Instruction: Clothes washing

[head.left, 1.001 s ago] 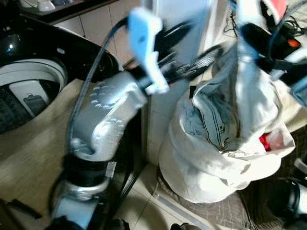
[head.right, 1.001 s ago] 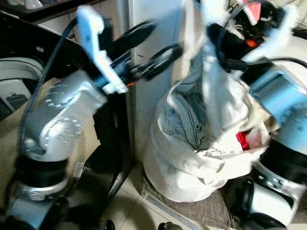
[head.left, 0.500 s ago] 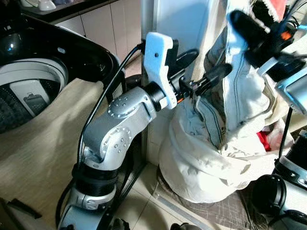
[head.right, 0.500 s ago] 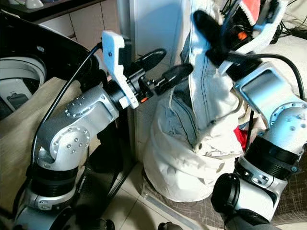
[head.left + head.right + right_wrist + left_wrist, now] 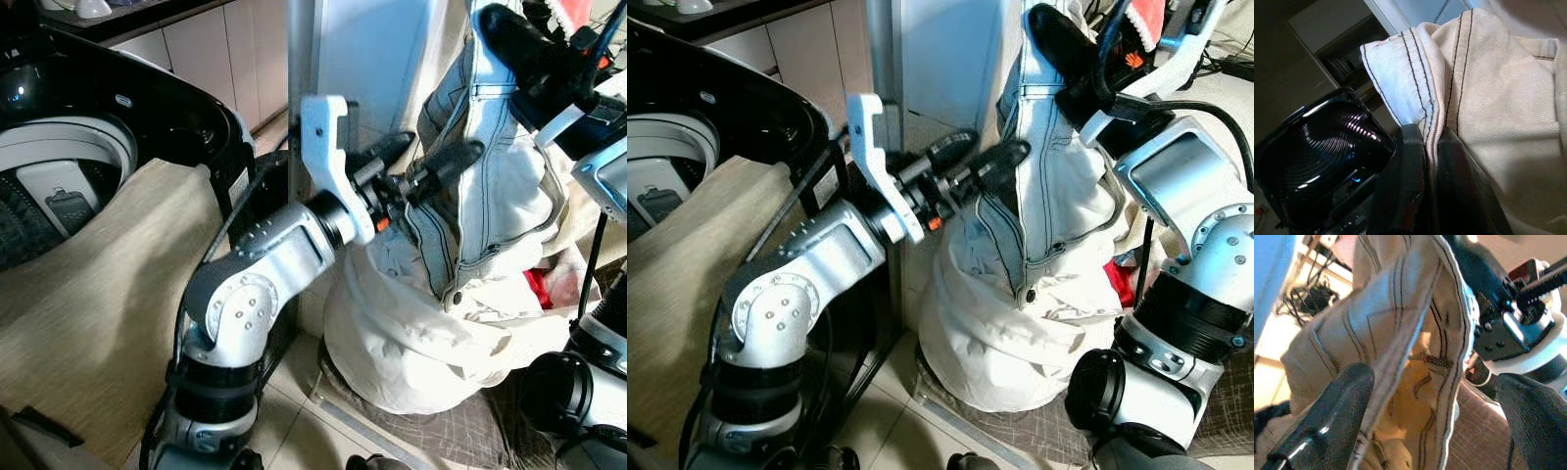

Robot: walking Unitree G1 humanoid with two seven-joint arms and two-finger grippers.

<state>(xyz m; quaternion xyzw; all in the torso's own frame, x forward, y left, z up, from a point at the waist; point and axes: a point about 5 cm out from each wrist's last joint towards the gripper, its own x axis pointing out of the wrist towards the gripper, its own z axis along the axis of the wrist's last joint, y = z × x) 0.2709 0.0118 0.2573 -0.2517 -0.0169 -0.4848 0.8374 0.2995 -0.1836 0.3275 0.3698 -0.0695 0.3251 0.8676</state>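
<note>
Cream denim garment (image 5: 490, 186) hangs above laundry bag (image 5: 411, 343), waistband pinched in right gripper (image 5: 1425, 142); left gripper (image 5: 431, 162) spread beside it. Your risk: trailing cloth snagging bag, slipping free.

A home laundry corner: top-loading washing machine (image 5: 59, 186), cabinets (image 5: 211, 49), tiled floor (image 5: 284, 421).

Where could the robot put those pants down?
The bare beige cloth beside the washer is free. The washer's open tub is free too. Around the white bag it's crowded: both arms, the lifted pants, and the right gripper pinching them.
</note>
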